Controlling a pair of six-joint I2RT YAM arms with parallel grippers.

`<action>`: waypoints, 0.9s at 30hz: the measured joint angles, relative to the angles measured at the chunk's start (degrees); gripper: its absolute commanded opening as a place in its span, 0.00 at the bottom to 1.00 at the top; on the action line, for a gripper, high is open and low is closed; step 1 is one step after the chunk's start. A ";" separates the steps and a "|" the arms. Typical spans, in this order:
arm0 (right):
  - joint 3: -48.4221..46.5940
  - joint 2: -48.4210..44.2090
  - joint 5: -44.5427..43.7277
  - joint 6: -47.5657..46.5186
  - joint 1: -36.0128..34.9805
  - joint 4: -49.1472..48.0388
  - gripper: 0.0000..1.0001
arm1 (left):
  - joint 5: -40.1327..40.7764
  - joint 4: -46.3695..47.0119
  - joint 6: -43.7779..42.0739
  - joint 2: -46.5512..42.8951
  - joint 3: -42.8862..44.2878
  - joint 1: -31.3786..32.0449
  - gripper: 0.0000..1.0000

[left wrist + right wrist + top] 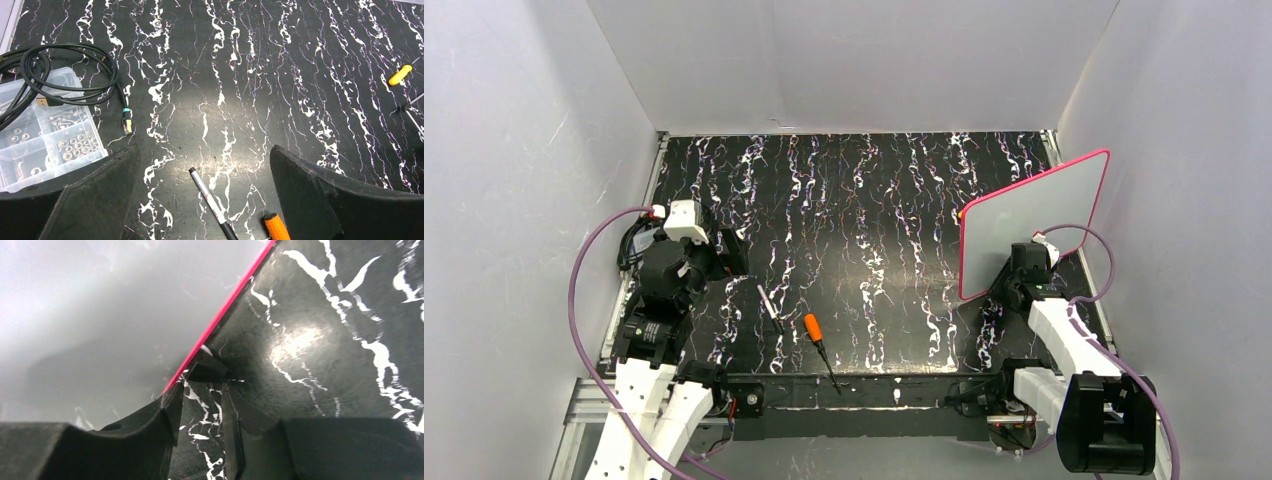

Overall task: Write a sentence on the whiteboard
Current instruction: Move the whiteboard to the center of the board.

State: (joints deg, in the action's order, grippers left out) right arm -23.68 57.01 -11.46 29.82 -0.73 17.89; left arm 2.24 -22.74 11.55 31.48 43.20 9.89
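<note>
Overhead view of a black, white-veined table (874, 200) inside grey walls, with two robot arms at its near edge.

The whiteboard (1049, 215), framed in pink-red, stands tilted up on the far right side of the table, leaning towards the right wall. Its face is plain light grey. The right arm reaches to its lower near edge.

In the right wrist view, the right gripper (201, 390) sits low over the table with its jaws a narrow way apart, and the tabletop shows through the gap. The board's pink edge runs down to the left finger (150, 430). A small black foot (207, 370) of the board lies right at the fingertips. I cannot tell whether they pinch it or only rest beside it.

The left gripper (204, 150) hangs over the left side of the table with its jaws spread wide and nothing in them.

Its wrist view shows a clear plastic box (67, 80) at the left, divided into compartments. The compartments in view hold small metal nuts and screws, loosely heaped. A black cable (75, 47) is coiled across the box's far end, with one plug lying on the box and another on the table just beside it.

Near the table's front centre lie a pen (769, 308) and, just right of it, an orange-handled screwdriver (817, 338). They are apart from each other and well apart from the board.
</note>
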 measured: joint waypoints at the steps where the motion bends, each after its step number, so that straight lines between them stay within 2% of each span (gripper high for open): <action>1: -0.26 -0.33 -1.03 0.07 0.00 0.31 0.46 | 0.00 0.00 0.00 0.02 0.00 0.00 0.99; 5: -1.62 -1.53 -4.22 -0.17 0.00 0.55 0.51 | -0.15 -0.02 0.00 0.24 0.00 0.00 0.99; 11: -1.95 -1.79 -4.81 -2.89 0.04 -0.96 0.52 | -0.20 -0.02 0.00 0.42 0.00 0.09 0.99; 27: -1.95 2.56 3.17 -7.37 0.13 -7.80 0.42 | -0.39 0.00 0.00 1.22 0.00 0.11 0.99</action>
State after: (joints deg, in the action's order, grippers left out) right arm -25.63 59.57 -8.29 22.46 -0.60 10.09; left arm 1.85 -22.74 11.55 32.71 43.20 10.00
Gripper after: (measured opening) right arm 0.435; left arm 0.992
